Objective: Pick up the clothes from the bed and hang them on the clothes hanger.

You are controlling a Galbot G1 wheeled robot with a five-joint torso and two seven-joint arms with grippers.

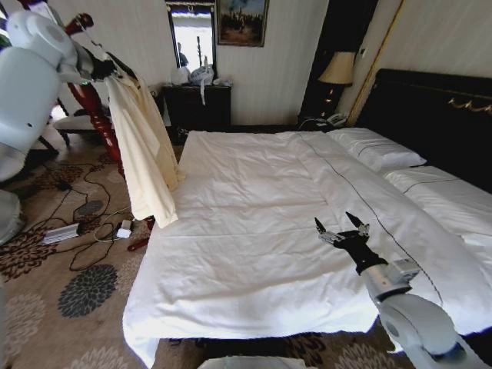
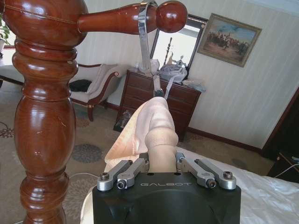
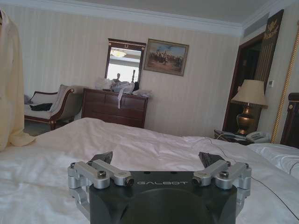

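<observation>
The clothes point(image 1: 144, 146), a cream long-sleeved shirt, hang off the clothes hanger point(image 1: 125, 68) beside the bed's left edge. In the left wrist view the hanger's silver hook point(image 2: 144, 42) sits over a peg of the dark-red coat stand point(image 2: 44, 112). My left gripper point(image 1: 104, 71) point(image 2: 161, 161) is shut on the shirt's covered shoulder point(image 2: 152, 126), just below the hook. The bed point(image 1: 254, 231) point(image 3: 56, 154) has a bare white duvet. My right gripper point(image 1: 342, 227) point(image 3: 156, 158) hovers open just above its right half, holding nothing. The hanging shirt point(image 3: 9, 79) also shows at the right wrist view's edge.
Cables and a power strip point(image 1: 61, 232) lie on the patterned carpet left of the bed, below the coat stand point(image 1: 98, 111). A dark dresser point(image 1: 198, 104) stands against the far wall, an armchair point(image 2: 96, 86) beside it. Pillows point(image 1: 377, 150) and a lamp point(image 1: 337, 69) are at the headboard end.
</observation>
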